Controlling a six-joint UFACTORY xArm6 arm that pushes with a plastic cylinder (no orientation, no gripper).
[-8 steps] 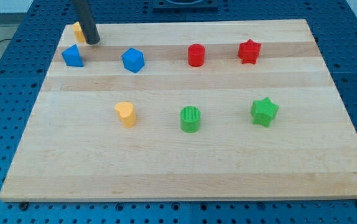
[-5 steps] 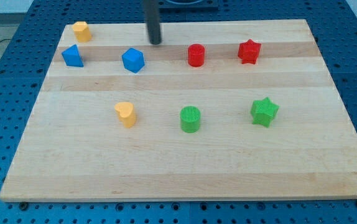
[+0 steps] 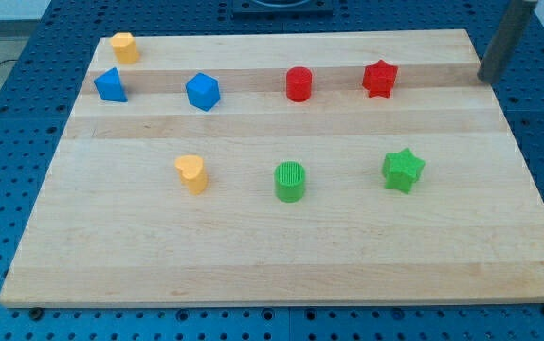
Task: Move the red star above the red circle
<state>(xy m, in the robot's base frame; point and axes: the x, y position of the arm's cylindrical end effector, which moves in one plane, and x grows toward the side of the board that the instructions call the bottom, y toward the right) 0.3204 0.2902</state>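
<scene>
1. At the view's left of the tabletop [image 3: 253, 256] sat a yellow block [image 3: 123, 46] in the top corner, with a blue block [image 3: 111, 84] just below it and a blue cube [image 3: 202, 91] further right.
2. Lower down lay a yellow heart [image 3: 191, 174], a green circle [image 3: 290, 181] and a green star [image 3: 403, 170], all well apart from the top row.
3. The red circle [image 3: 299, 83] stood in the top row, with the red star [image 3: 379, 79] to its right at the same level, not touching it and not yet above it.
4. My tip [image 3: 489, 79] was at the tabletop's right edge, level with the red star and well to its right.
5. There were no fingers to release or clench; the rod touched nothing.
6. I judged the star lay leftward of my tip, so a push up and left would be needed.
</scene>
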